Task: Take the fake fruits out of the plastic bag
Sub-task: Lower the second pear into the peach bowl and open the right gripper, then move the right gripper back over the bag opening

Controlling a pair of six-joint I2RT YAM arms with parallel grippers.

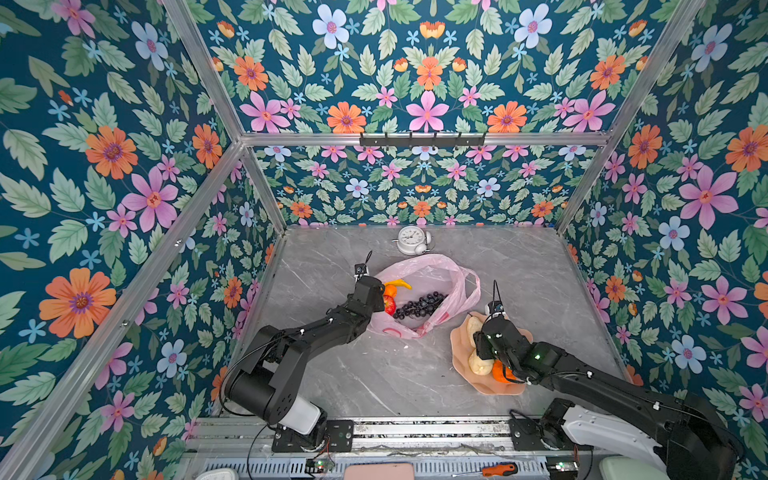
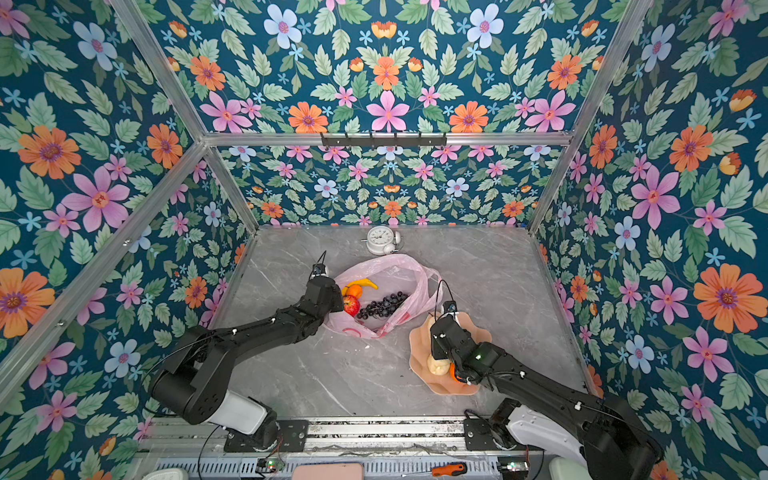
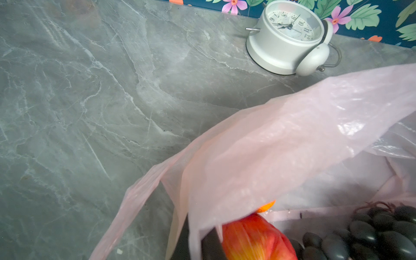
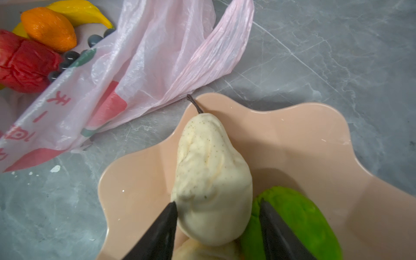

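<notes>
Red apple (image 3: 254,238) partly under plastic bag (image 3: 270,146)

Beneath my right gripper (image 4: 218,203) the table (image 4: 315,56) is grey, stone-patterned, with pale veins. Beyond the gripper and to its left, a white twin-bell alarm clock (image 1: 413,240) lies on its back by the back wall (image 1: 428,187). Dark teal wallpaper (image 1: 104,208) with pink, orange and pale blue flowers and green leaves covers every wall. High above the gripper run aluminium frame bars (image 1: 291,139), one carrying a black hook rail (image 1: 422,140). The light is soft and even.
</notes>
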